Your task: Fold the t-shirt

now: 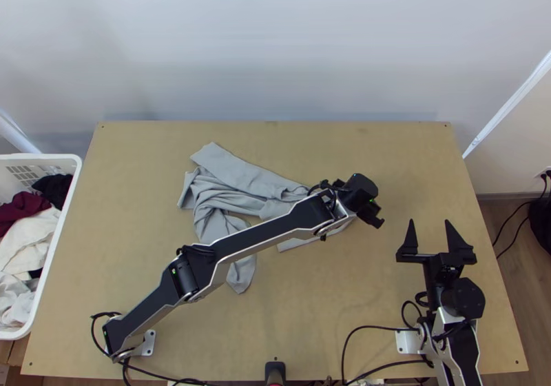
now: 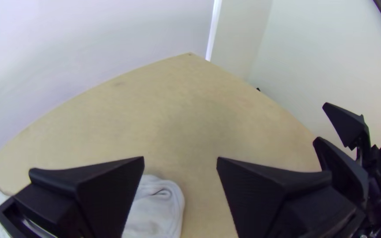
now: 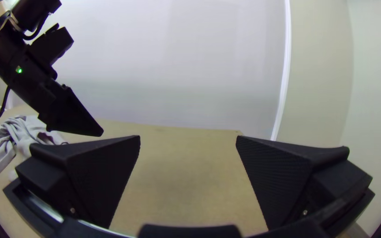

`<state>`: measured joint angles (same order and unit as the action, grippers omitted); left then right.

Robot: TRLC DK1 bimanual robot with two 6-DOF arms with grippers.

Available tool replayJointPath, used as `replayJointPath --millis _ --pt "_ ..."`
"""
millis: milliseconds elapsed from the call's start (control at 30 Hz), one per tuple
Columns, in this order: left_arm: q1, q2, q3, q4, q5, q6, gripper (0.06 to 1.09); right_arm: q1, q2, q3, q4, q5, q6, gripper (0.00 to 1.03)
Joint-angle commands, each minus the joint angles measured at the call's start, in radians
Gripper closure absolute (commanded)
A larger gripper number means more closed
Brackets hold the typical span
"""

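left tool (image 2: 180,158) gapes empty near the three-o'clock end of the grey t-shirt (image 1: 234,172), bunched toward the surface's (image 1: 330,303) eleven o'clock; right tool (image 1: 430,221) stands open at three. such rumpling could make one pinch snag several layers.

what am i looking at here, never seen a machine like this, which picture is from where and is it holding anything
These are two robot arms, left and right, mounted at a wooden table. The top view looks steeply down from above the near edge; each wrist view looks out from a camera on that arm, past its own two black fingers. A grey t-shirt lies bunched on the table, with the left arm crossing above it. At the table's left side stands a white laundry basket of clothes. Both the left gripper and the right gripper are open and hold nothing.
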<state>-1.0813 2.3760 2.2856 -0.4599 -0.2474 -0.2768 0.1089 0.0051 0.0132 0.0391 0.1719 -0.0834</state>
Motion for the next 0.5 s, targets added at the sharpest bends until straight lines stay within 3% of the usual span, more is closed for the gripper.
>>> replayJointPath --millis 0,167,467 --pt "0.017 -0.046 0.021 0.003 0.007 0.002 0.10 -0.005 -0.007 -0.010 -0.011 0.009 -0.016 0.04" --pt "0.061 -0.144 0.008 -0.060 0.007 -0.002 0.10 -0.005 -0.007 -0.010 -0.011 0.009 -0.016 0.04" --pt "0.215 -0.333 -0.032 -0.321 -0.010 0.031 0.10 -0.005 -0.007 -0.010 -0.011 0.009 -0.016 0.04"
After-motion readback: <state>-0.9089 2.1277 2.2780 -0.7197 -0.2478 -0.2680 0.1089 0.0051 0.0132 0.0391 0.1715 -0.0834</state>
